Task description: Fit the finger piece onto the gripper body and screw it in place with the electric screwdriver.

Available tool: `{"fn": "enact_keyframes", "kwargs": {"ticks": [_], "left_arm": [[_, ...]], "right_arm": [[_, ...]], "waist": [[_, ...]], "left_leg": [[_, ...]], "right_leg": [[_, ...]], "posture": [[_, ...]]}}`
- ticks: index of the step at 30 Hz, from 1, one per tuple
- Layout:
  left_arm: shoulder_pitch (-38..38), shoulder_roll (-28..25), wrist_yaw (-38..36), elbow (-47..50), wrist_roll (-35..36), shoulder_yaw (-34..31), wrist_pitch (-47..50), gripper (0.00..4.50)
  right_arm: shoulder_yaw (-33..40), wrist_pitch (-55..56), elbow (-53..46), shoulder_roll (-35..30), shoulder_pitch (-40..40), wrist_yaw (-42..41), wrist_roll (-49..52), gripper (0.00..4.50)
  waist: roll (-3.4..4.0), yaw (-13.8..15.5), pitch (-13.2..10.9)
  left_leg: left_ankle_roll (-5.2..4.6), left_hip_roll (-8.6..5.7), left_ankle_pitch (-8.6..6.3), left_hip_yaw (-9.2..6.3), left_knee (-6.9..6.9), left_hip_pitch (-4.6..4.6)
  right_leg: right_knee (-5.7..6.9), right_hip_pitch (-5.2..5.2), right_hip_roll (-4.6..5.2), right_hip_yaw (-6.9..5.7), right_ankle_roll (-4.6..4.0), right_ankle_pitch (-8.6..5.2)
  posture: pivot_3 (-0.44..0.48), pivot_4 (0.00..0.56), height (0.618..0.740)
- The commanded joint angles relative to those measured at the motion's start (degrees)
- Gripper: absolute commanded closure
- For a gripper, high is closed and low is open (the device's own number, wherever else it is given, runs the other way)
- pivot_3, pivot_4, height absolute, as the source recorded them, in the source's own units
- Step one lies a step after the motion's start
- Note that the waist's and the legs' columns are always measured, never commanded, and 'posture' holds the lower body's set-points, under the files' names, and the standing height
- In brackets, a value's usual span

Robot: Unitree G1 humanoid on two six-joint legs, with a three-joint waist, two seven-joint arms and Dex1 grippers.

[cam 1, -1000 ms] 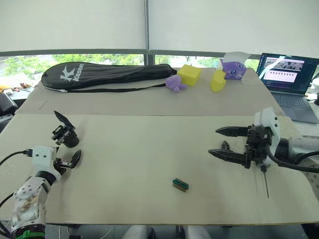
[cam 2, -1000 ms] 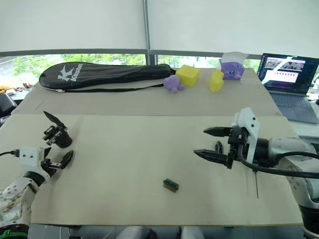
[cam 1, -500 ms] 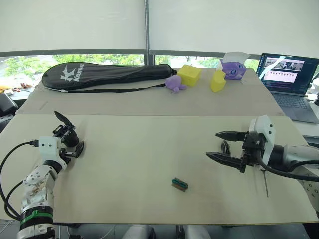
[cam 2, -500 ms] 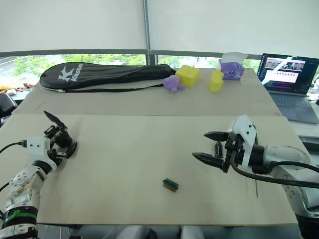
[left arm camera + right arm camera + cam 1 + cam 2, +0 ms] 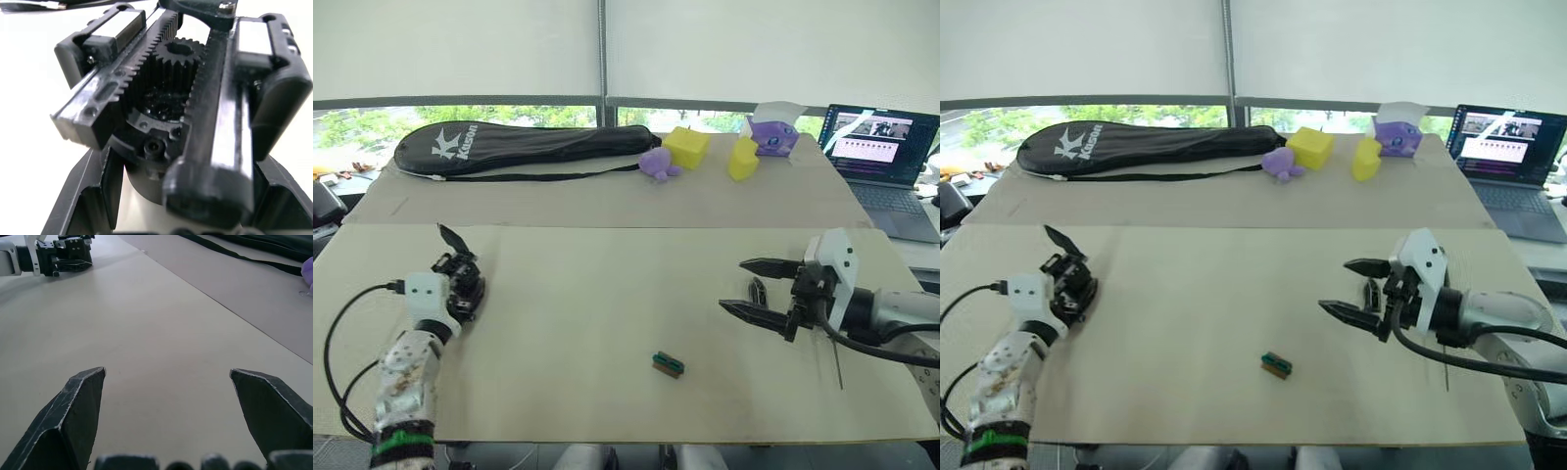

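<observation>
Looks like an office or a robotics lab by a window: a big pale worktop (image 5: 607,323) with roller blinds (image 5: 460,49) behind it, trees outside, an open laptop (image 5: 881,147) off to the side, and near the laptop some foam toy blocks (image 5: 686,147) plus a racket bag (image 5: 519,145).

— Where is the left gripper (image 5: 460,289)?
— Out ahead of its bent forearm, closed around the gripper body (image 5: 166,117), whose toothed racks sit right between the two fingers.
— And the right gripper (image 5: 766,290)?
— Raised above the table, arm reaching in from the side, wrist level. Its two black fingers (image 5: 80,401) are spread wide apart, holding nothing.
</observation>
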State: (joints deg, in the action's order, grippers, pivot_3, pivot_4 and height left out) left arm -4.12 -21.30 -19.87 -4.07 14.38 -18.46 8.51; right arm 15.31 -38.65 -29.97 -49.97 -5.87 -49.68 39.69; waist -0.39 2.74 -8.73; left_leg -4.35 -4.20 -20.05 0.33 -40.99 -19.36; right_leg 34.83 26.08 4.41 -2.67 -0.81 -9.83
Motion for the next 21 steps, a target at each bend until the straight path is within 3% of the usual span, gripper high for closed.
{"fn": "enact_keyframes", "kwargs": {"ticks": [1, 5, 9, 13, 17, 21], "left_arm": [[0.74, 7.69, 8.88, 16.74, -1.02, 6.12, 5.88, 2.13], [0.93, 14.87, 16.80, 24.51, -6.13, 12.47, 12.19, 2.13], [-1.58, 15.45, 17.10, 20.95, -10.47, 17.99, 11.48, 2.13], [-2.73, 15.31, 15.77, 15.81, -10.27, 18.10, 9.64, 2.13], [-1.75, 13.58, 11.16, 12.67, -7.06, 16.14, 8.25, 0.21], [-0.24, 6.46, 0.03, 11.58, -2.66, 14.85, 9.19, 0.10]], "right_arm": [[0.54, 0.86, -2.38, 0.48, -0.24, 0.28, 1.01, 0.00], [-0.82, 0.66, -3.30, 1.10, -0.53, 0.63, 0.89, 0.00], [-2.13, 0.48, -3.78, 1.74, -0.71, 0.78, 0.80, 0.00], [-3.45, 0.85, -3.69, 1.93, -0.97, 0.93, 0.20, 0.00], [-4.00, 0.93, -3.83, 2.09, -1.16, 1.26, -0.03, 0.00], [-4.09, 0.98, -4.17, 2.21, -1.01, 1.84, 0.00, 0.00]], "waist": [[-0.08, 0.41, -0.05], [-0.54, 0.42, -0.32], [-0.55, -0.54, -0.32], [-0.55, -0.56, -0.32], [-0.55, -0.56, -0.32], [-0.52, -0.63, -0.31]], "left_leg": [[-0.01, -0.01, -0.01, 0.00, -0.04, -0.05], [-0.03, -0.02, -0.02, -0.03, -0.25, -0.19], [-0.04, 0.02, 0.04, -0.05, -0.14, -0.13], [-0.05, 0.02, 0.07, -0.06, -0.02, -0.07], [-0.05, 0.02, 0.07, -0.04, -0.07, -0.07], [-0.05, 0.03, 0.07, -0.04, -0.06, -0.02]], "right_leg": [[-0.02, -0.02, 0.01, 0.00, 0.05, 0.03], [0.07, 0.04, -0.03, 0.02, 0.14, 0.09], [0.17, 0.10, -0.10, 0.05, 0.13, 0.09], [0.15, 0.11, -0.10, 0.04, 0.13, 0.09], [0.11, 0.10, -0.10, 0.04, 0.13, 0.09], [0.15, 0.09, -0.09, 0.05, 0.12, 0.08]], "posture": [[0.000, 0.150, 0.740], [0.000, 0.150, 0.740], [0.000, 0.150, 0.740], [0.000, 0.150, 0.740], [0.000, 0.150, 0.740], [0.000, 0.150, 0.740]]}}
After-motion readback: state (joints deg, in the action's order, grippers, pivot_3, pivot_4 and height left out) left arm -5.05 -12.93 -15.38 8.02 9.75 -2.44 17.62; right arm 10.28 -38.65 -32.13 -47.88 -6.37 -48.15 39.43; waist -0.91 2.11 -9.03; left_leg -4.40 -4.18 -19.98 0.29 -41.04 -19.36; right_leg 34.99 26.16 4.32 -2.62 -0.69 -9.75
